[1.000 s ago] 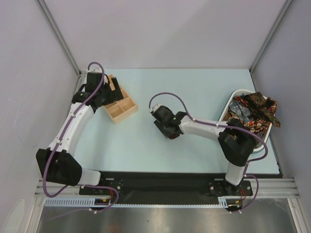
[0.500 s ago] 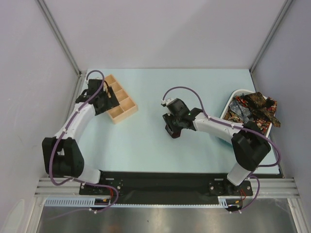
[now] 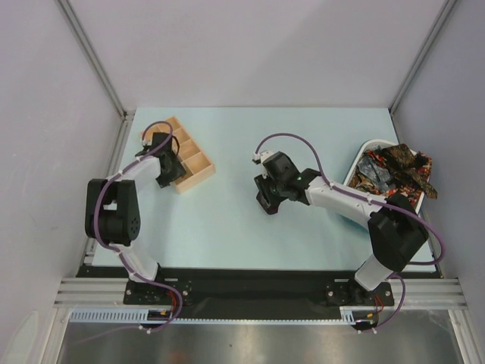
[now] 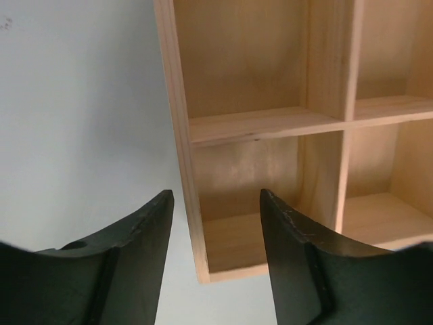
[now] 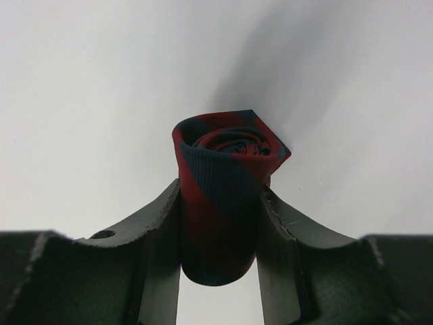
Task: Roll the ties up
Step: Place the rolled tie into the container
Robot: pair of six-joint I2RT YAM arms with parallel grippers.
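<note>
Right wrist shows rolled tie (image 5: 220, 203) — axis along jaws.

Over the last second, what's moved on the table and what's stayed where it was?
The left gripper drew back along the wooden tray toward its near corner, open, as that arm folded in. The right gripper shifted slightly right, still shut on the rolled tie. Tray and the pile of ties stayed put.
</note>
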